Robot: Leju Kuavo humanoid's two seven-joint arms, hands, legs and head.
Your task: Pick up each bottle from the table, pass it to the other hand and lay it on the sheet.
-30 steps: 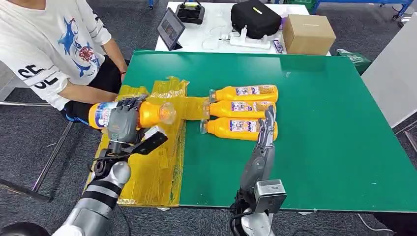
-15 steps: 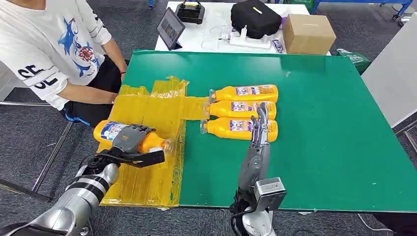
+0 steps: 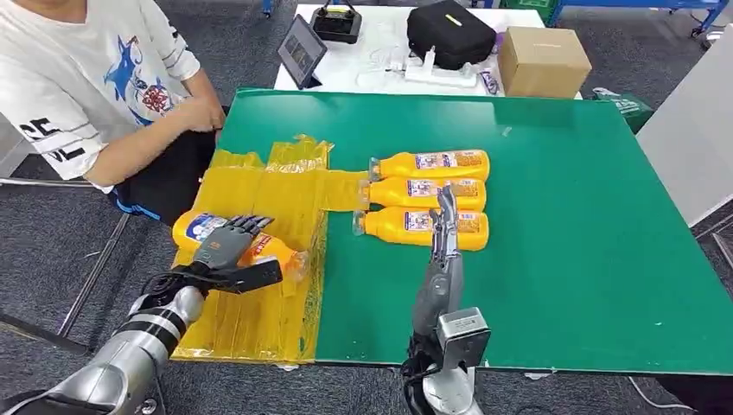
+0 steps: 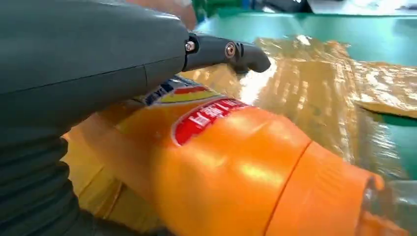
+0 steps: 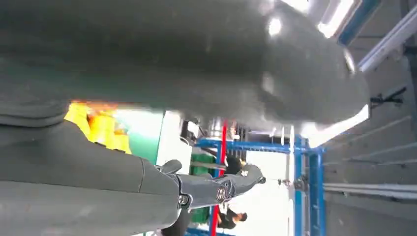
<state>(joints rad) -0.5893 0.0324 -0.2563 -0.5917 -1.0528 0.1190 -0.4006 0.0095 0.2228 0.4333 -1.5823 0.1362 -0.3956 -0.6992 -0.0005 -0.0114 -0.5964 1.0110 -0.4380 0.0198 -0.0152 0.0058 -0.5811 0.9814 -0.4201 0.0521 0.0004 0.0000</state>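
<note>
Right wrist view's near surfaces blurred

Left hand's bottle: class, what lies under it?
The yellow sheet lies under the bottle that the left hand holds. Whether the bottle touches it is hidden.

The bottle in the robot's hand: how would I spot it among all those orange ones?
Find the yellow sheet on the green table. The held bottle lies there alone under the left hand, apart from the three bottles side by side on bare green.
</note>
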